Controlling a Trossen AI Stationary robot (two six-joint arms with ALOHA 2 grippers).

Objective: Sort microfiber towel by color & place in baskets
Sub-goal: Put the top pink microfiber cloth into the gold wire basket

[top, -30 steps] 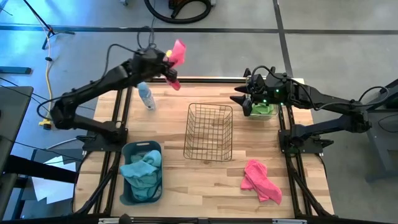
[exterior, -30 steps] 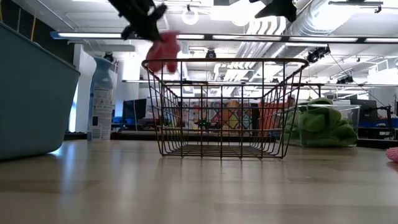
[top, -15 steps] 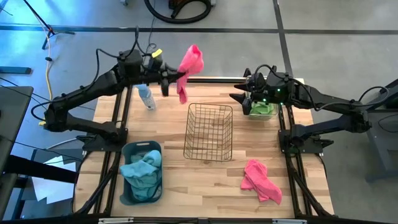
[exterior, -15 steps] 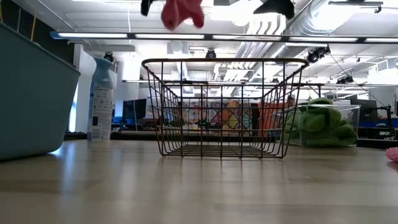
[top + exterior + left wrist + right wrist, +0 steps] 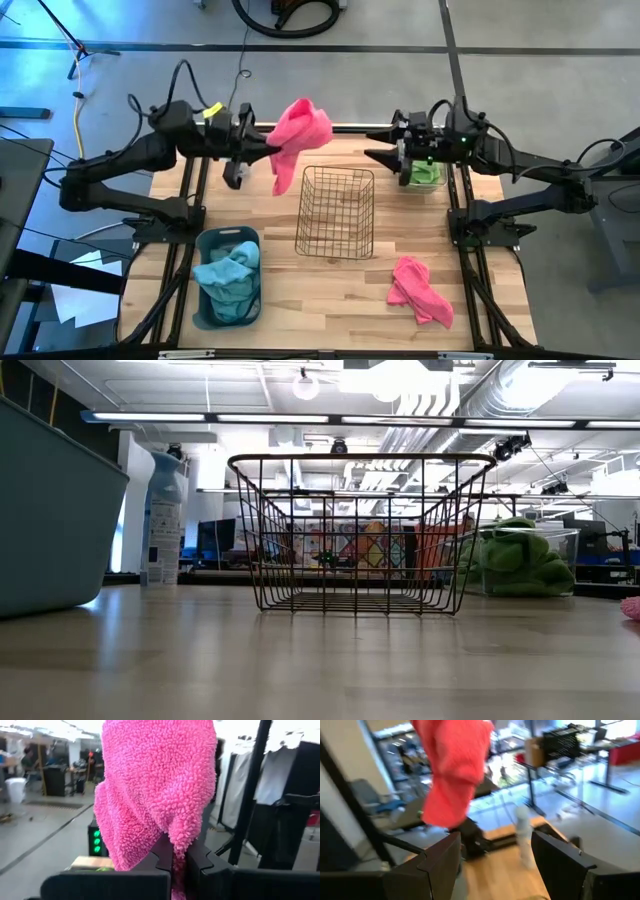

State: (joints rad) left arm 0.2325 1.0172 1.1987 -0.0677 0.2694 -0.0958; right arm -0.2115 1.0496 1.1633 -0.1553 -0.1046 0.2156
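Observation:
My left gripper [image 5: 266, 152] is high above the table's far side, left of the copper wire basket [image 5: 337, 212], shut on a pink microfiber towel [image 5: 301, 128]. My right gripper [image 5: 378, 148] hovers open beside the clear bin [image 5: 427, 174], which holds a green towel [image 5: 515, 555]. It faces the pink towel [image 5: 452, 770] and touches nothing. A second pink towel [image 5: 420, 291] lies flat on the table near the right edge. The grey-blue tub [image 5: 228, 277] holds teal towels. Neither gripper shows in the low view. My left gripper pinches a bunched part of the pink towel [image 5: 172, 851] between its two fingers [image 5: 162, 857]. The fingers come level from the table's left. The towel is lifted clear of the table and bulges out past the fingertips [image 5: 301, 128].
A pale blue spray bottle [image 5: 165, 520] stands at the far left, under my left arm. The wire basket [image 5: 360, 535] stands mid-table with bare wood around it. The tub [image 5: 50, 510] sits near-left. Frame rails run along both table sides.
My left gripper has risen out of the low view's top with the pink towel, staying shut. It has turned toward the table's right and come nearer the wire basket. The towel has swung from beyond the far edge to above the table's far side.

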